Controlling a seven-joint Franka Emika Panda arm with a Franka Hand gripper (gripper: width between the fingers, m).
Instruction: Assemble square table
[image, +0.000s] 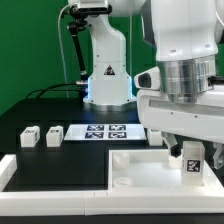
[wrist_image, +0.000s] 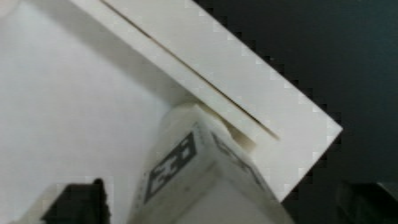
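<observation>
The arm (image: 104, 52) has its base column upright at the far side of the bench (image: 40, 112). Its upper links run out of frame, and the wrist (image: 187, 68) shows large in the foreground at the exterior view's right, directed straight down. The gripper (image: 189, 150) hangs low, close above the bench, with its body level. In the wrist view the two dark fingers (wrist_image: 75, 203) appear near opposite sides of the frame, set wide apart, so the jaws are recorded as parted and not brought together.
</observation>
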